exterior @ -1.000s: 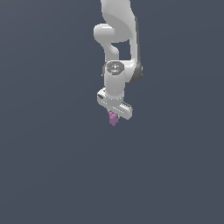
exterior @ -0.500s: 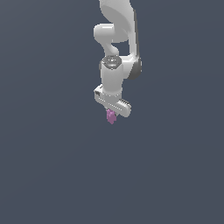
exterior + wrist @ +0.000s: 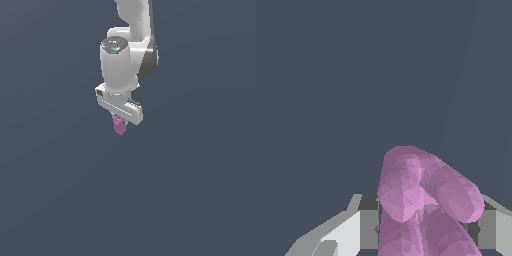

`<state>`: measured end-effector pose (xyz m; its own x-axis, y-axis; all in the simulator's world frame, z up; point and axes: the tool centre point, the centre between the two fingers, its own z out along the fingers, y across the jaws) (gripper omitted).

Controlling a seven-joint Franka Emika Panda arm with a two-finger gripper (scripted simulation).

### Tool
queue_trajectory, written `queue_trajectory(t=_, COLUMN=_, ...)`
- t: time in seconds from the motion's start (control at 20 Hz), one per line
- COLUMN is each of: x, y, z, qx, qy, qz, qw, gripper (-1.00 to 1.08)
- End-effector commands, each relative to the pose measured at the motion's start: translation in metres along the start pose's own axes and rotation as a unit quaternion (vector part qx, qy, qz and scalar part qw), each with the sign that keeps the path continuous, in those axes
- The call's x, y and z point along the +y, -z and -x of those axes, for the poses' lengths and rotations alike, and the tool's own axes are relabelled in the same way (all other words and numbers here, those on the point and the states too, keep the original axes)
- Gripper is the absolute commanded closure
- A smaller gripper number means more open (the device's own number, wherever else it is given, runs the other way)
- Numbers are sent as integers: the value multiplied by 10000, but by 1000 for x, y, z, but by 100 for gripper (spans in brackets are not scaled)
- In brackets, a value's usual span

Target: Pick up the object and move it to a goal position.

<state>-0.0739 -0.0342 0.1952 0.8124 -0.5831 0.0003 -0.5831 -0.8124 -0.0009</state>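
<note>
The object (image 3: 119, 125) is a small pink-purple lumpy piece that hangs from under my white gripper (image 3: 120, 120) in the exterior view, well above the grey ground. The gripper is shut on it; only its lower end shows below the gripper's body. In the wrist view the object (image 3: 421, 195) fills the near middle, knobbly end outward, between the two fingers (image 3: 363, 225). No goal marker shows in either view.
The white arm (image 3: 131, 45) reaches down from the exterior view's top. Around it there is only a plain dark grey surface (image 3: 60, 200).
The arm has lifted the gripper and the object a little higher and shifted them slightly toward the exterior view's left. The grip on the object is unchanged.
</note>
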Motion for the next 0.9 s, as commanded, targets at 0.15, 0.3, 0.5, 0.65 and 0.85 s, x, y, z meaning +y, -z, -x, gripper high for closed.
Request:
queue_trajectory(t=0.15, x=16, y=55, z=-21, qx=1, qy=0, qz=-1, qw=10000, gripper=108)
queue_trajectory(t=0.3, x=25, y=84, z=-33, qx=-2, qy=-3, qz=-1, qw=10000, gripper=108)
queue_trajectory(t=0.5, x=36, y=124, z=-49, qx=-2, qy=-3, qz=-1, qw=10000, gripper=108)
queue_trajectory(t=0.65, x=44, y=153, z=-61, qx=-2, qy=-3, qz=-1, qw=10000, gripper=108)
queue_trajectory(t=0.85, x=54, y=188, z=-75, qx=-2, qy=-3, qz=-1, qw=10000, gripper=108)
